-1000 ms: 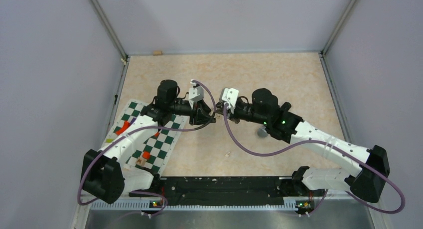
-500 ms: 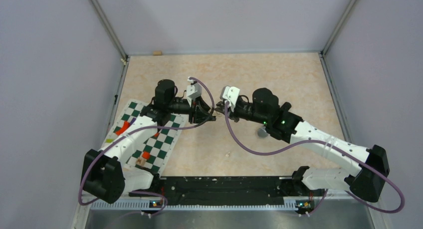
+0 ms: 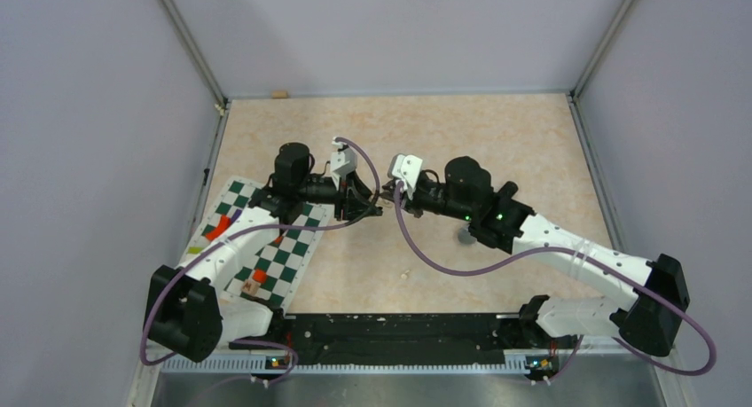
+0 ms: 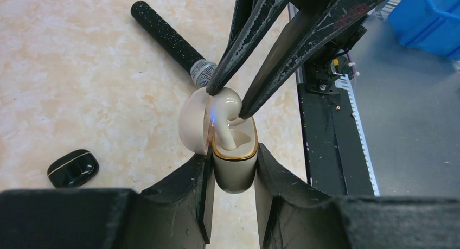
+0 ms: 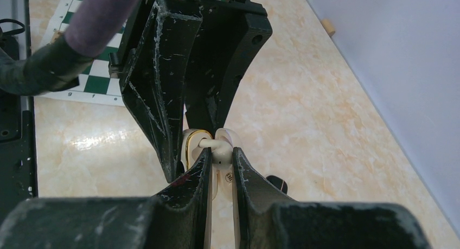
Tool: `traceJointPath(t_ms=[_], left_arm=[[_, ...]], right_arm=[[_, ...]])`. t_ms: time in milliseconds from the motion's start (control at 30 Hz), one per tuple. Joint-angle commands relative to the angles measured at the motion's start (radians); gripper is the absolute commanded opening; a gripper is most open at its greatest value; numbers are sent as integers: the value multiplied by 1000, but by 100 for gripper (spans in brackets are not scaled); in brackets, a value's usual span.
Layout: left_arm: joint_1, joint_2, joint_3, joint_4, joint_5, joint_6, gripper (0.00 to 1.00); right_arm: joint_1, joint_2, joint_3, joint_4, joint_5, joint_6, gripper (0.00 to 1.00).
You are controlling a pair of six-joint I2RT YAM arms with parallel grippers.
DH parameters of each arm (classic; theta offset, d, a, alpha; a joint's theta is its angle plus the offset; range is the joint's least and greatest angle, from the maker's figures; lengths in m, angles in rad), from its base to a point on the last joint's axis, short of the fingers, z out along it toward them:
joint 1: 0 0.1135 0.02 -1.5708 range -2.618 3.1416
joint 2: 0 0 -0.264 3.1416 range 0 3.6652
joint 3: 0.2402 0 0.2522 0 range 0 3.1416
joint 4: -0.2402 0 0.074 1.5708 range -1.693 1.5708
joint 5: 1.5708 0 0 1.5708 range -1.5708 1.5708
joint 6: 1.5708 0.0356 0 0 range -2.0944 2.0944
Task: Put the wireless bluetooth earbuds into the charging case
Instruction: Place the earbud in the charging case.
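Note:
A cream charging case [image 4: 234,165] with a gold rim hangs above the table, its lid swung open to the left. My left gripper [image 4: 233,151] is shut on the case body. One white earbud [image 4: 225,131] sits with its stem down inside the case opening and its head still above the rim. My right gripper [image 5: 221,154] is shut on that earbud's head [image 5: 219,150], beside the case's gold rim [image 5: 188,146]. In the top view the two grippers meet tip to tip, left [image 3: 376,210] and right [image 3: 391,207], mid-table. Another earbud lies on the table.
A black microphone [image 4: 168,37] lies on the table beyond the case. A small black case [image 4: 73,167] lies to the left. A green checkered mat [image 3: 266,247] with small pieces sits under the left arm. A grey object [image 3: 466,236] lies under the right arm.
Both wrists have shifted slightly left together, staying tip to tip. The grips on the case and the earbud are unchanged.

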Motion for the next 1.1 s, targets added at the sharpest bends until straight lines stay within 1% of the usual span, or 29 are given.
traceJointPath(t_ms=[0, 233, 500, 667, 733, 867, 1000, 1067], left_arm=[[-6, -41, 5, 85, 37, 10, 2], [-5, -41, 7, 86, 38, 10, 2], [-4, -42, 9, 94, 51, 0, 3], [-3, -42, 6, 112, 55, -18, 3], [0, -45, 1, 124, 61, -30, 3], [5, -48, -21, 206, 73, -86, 3], [15, -48, -61, 345, 86, -198, 4], [17, -49, -68, 368, 86, -212, 4]], right_arm=[[37, 23, 32, -11, -39, 7, 0], [38, 20, 72, -70, -86, 3, 6], [40, 28, 69, -76, -94, -7, 10], [42, 30, 73, -80, -98, -7, 16], [42, 32, 77, -82, -97, -9, 17], [43, 32, 80, -88, -97, -11, 18], [44, 31, 92, -98, -101, -13, 20], [44, 31, 98, -106, -108, -13, 20]])
